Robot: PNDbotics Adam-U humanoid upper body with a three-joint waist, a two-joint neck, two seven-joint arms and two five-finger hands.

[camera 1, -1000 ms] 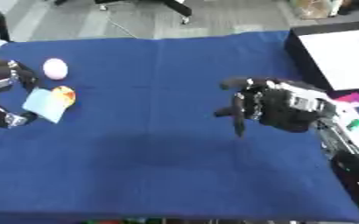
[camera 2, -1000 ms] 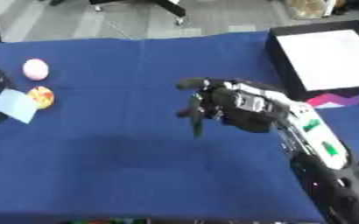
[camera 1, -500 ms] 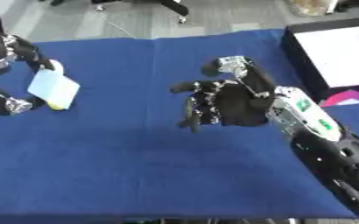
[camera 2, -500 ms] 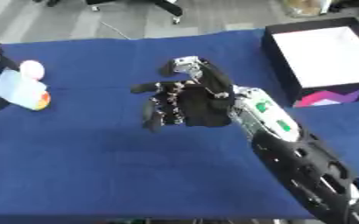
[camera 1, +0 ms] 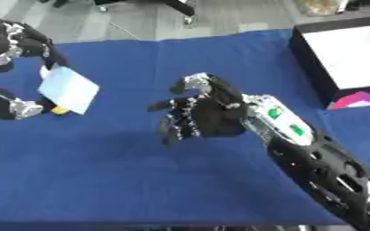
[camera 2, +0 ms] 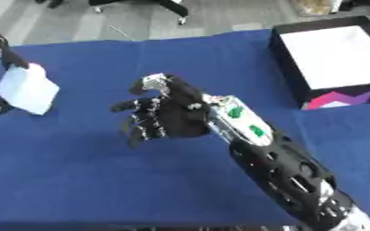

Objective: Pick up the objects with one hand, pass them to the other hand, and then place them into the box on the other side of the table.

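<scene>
**Left hand held pale blue pad, right hand waited open mid-table**

The left hand (camera 1: 18, 43) was pinching a pale blue pad (camera 1: 68, 89), fingers curled onto its top corner and thumb at its lower left side, so the pad hung tilted above the tablecloth (camera 1: 141, 180). A small yellow-orange thing (camera 1: 59, 109) peeked out from under the pad's lower edge; could not tell what it was. A second black and silver part (camera 1: 11, 107) sat just left of the pad, likely the left hand's thumb side or wrist.

The right hand (camera 1: 200, 115) was right of the pad and well apart from it, palm turned toward the pad, fingers spread and relaxed, holding nothing. That pose looked like a receiving one, set up for the handover. The pass was not yet done.

The box (camera 2: 330, 58) sat far right of the pad at the table's edge: black walls, white inside, a pink and purple patch on its front. Nothing showed inside it.

The surface was a blue cloth, flat, mostly bare around the pad. Beyond the table, above the pad, was grey floor with chair legs (camera 1: 176, 6).
</scene>
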